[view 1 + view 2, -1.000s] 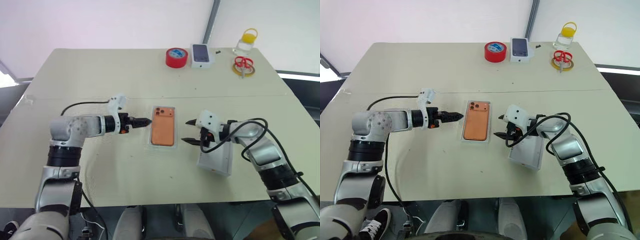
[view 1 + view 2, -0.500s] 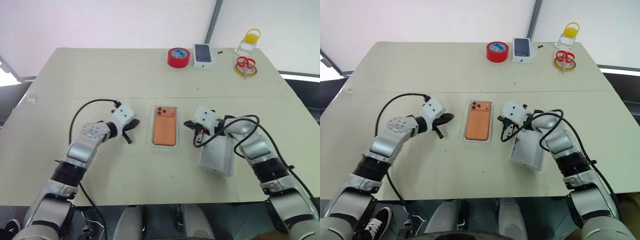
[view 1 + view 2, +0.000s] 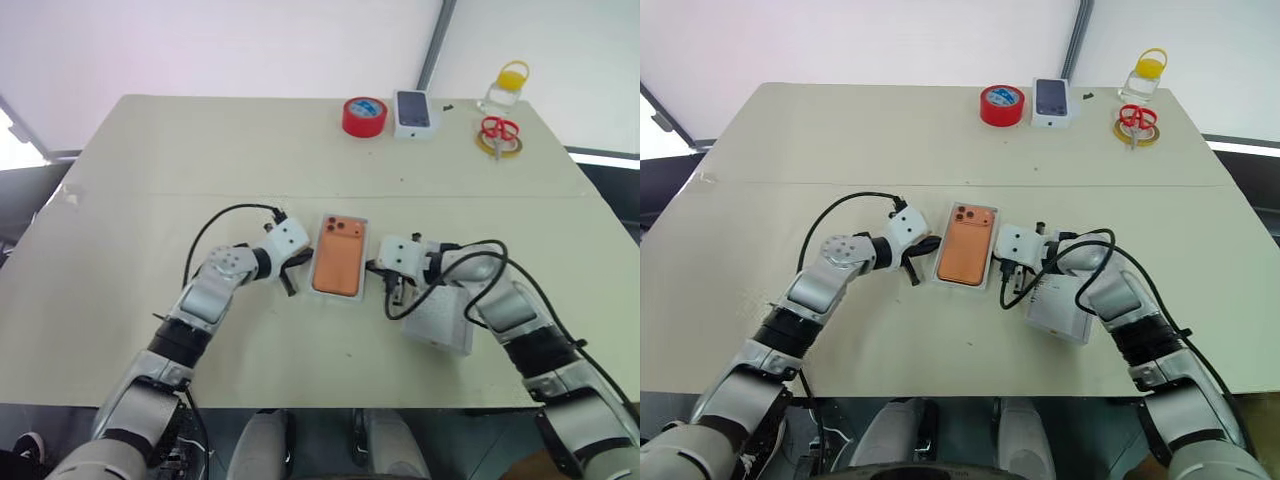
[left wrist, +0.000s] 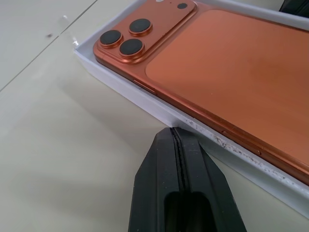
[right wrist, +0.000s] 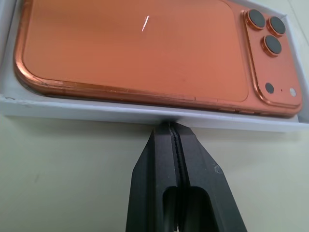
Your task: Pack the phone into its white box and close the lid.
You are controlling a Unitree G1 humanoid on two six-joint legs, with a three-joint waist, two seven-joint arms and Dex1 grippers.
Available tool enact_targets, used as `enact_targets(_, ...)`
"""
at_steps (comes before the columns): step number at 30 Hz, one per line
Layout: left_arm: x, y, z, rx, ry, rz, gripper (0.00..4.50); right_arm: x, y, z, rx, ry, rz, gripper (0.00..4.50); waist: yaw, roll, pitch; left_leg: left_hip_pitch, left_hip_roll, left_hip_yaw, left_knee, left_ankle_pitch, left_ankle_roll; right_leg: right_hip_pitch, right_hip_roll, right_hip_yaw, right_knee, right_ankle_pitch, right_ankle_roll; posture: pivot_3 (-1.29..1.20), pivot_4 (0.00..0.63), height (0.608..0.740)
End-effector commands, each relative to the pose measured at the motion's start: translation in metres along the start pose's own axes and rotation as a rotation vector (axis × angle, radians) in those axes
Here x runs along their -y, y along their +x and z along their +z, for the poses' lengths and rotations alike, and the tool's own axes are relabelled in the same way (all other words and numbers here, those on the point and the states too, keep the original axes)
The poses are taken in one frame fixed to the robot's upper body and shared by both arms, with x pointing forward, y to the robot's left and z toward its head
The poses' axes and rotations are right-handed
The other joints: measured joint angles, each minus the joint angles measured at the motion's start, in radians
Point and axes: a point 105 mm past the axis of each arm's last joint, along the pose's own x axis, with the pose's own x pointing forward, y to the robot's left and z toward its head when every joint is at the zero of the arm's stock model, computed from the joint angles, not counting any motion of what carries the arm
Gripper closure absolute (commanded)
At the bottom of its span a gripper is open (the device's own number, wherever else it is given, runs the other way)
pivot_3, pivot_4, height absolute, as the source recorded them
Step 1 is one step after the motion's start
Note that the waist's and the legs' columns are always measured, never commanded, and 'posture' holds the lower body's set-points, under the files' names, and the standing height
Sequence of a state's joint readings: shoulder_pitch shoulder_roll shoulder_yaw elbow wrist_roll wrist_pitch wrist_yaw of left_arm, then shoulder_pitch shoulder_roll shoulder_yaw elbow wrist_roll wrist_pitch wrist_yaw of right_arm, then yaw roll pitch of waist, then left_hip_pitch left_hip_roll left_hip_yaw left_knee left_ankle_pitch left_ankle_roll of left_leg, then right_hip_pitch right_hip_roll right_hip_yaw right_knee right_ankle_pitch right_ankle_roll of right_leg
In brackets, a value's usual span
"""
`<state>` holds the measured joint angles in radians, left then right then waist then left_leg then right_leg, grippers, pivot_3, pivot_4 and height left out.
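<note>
The orange phone [image 3: 338, 268] lies back up in the shallow white box [image 4: 145, 99] at the table's middle, its three lenses at the far corner. My left gripper [image 4: 176, 131] is shut and empty, its tip against the box's left wall. On the opposite side, my right gripper [image 5: 169, 125] is also shut with nothing in it, its tip touching the box's right wall. The white lid [image 3: 445, 322] rests on the table to the right of the box, partly under my right forearm.
At the table's far edge stand a red tape roll [image 3: 364, 116], a small white box with a phone picture [image 3: 414, 112], a clear bottle with a yellow cap [image 3: 505, 85] and red scissors [image 3: 498, 128] on a yellow ring. Black cables loop off both wrists.
Both grippers have shut. My left hand has rolled and moved right and down to the box's left wall. The right gripper's tip has closed in on the right wall.
</note>
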<state>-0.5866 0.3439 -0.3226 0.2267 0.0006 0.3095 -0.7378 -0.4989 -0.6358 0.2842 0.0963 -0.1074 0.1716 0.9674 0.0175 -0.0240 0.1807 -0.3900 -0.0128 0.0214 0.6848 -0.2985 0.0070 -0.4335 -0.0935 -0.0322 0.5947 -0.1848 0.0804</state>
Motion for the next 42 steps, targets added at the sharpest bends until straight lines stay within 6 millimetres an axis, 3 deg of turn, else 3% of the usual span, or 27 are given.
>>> enact_targets(1,0.040,0.021,0.028,0.085,0.043,-0.169,4.49,-0.005,-0.013,0.012,0.043,-0.021,0.011,4.50,0.000,0.000,0.000,0.000,0.000,0.000,0.000,0.000,0.000,0.000,0.000,0.000,0.000,0.000,0.000,0.00,0.150,0.739)
enact_targets(8,0.068,0.037,0.050,0.141,0.075,-0.265,4.49,-0.022,-0.046,-0.011,-0.044,0.031,0.023,4.50,0.021,0.000,0.000,0.001,-0.001,0.000,0.000,-0.001,0.001,0.001,0.000,0.000,-0.001,0.000,0.000,0.00,0.150,0.739)
enact_targets(13,0.081,0.036,0.051,0.155,0.053,-0.310,4.49,-0.025,-0.061,-0.028,-0.105,0.045,0.001,4.50,0.023,0.000,0.000,0.001,0.000,0.000,0.001,-0.001,0.001,0.001,0.000,0.000,-0.001,-0.002,-0.002,0.00,0.150,0.739)
enact_targets(22,0.084,0.034,0.053,0.168,0.049,-0.333,4.49,-0.006,-0.066,-0.036,-0.122,0.034,-0.066,4.50,0.022,0.000,0.000,0.001,0.000,0.000,0.001,-0.001,0.001,0.001,-0.001,0.000,-0.001,-0.002,-0.002,0.00,0.150,0.739)
enact_targets(27,0.071,0.031,0.045,0.150,0.024,-0.283,4.49,-0.005,-0.065,-0.034,-0.116,0.025,-0.057,4.50,0.021,0.000,0.000,0.001,0.000,0.000,0.001,-0.001,0.001,0.001,0.000,0.000,-0.001,-0.002,-0.002,0.00,0.150,0.739)
enact_targets(34,0.040,0.014,0.033,0.146,0.003,-0.182,4.49,-0.019,-0.080,-0.040,-0.140,0.063,-0.017,4.50,0.020,0.000,0.000,0.001,0.001,0.000,0.001,-0.001,0.001,0.001,0.000,0.000,-0.001,-0.002,-0.002,0.00,0.150,0.739)
enact_targets(38,0.029,0.007,0.024,0.131,0.003,-0.148,4.49,-0.029,-0.086,-0.047,-0.173,0.071,-0.002,4.50,0.021,0.000,0.000,0.001,0.001,0.000,0.001,-0.001,0.001,0.001,0.001,0.000,0.000,-0.002,-0.002,0.00,0.150,0.739)
enact_targets(42,0.006,-0.011,0.014,0.120,0.023,-0.088,4.49,-0.032,-0.105,-0.065,-0.252,0.073,-0.023,4.50,0.023,0.000,0.000,0.001,0.001,0.000,0.001,-0.001,0.001,0.001,0.000,0.000,-0.001,-0.002,-0.002,0.00,0.150,0.739)
